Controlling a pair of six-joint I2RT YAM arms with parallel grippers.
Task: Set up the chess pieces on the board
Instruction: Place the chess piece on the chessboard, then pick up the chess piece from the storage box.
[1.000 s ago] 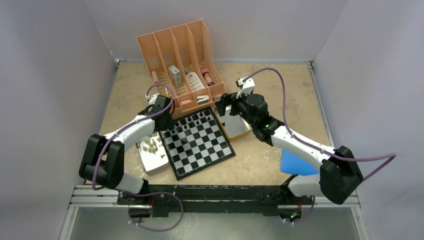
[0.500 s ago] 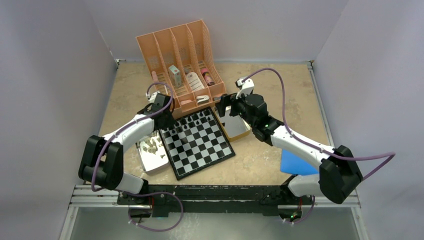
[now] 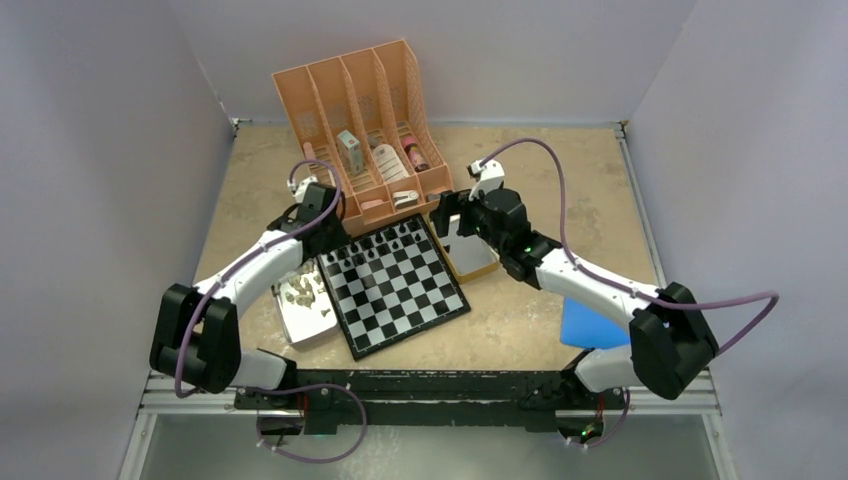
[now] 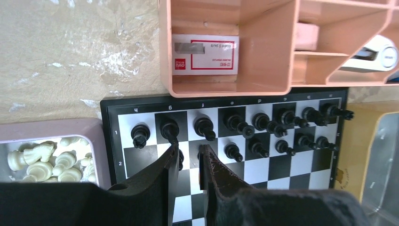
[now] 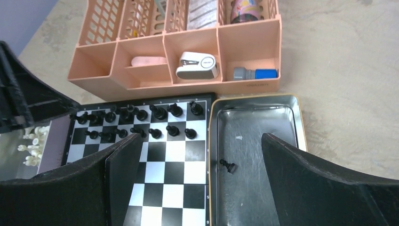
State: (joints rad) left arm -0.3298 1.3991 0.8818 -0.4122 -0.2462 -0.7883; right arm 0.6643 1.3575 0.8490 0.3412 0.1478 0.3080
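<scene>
The black chess pieces (image 4: 254,123) line the far edge of the board (image 4: 277,174), where the outstretched left pincer (image 4: 188,157) hovers narrowly parted beside a pawn (image 4: 179,159), while the right pincer (image 5: 201,141) gapes wide above a lone pawn (image 5: 229,165) in the right-hand tray (image 5: 282,101).

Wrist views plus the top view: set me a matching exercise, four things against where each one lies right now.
Things:
1. lone black piece
2. beige pieces
3. white stapler
4. blue sheet

Places:
A. in the tray left of the board
B. in a front compartment of the pink organizer
C. flat on the tabletop, right of the board
D. in the metal tray right of the board

Pairs: 1-D, 2-A, 3-B, 4-C.
</scene>
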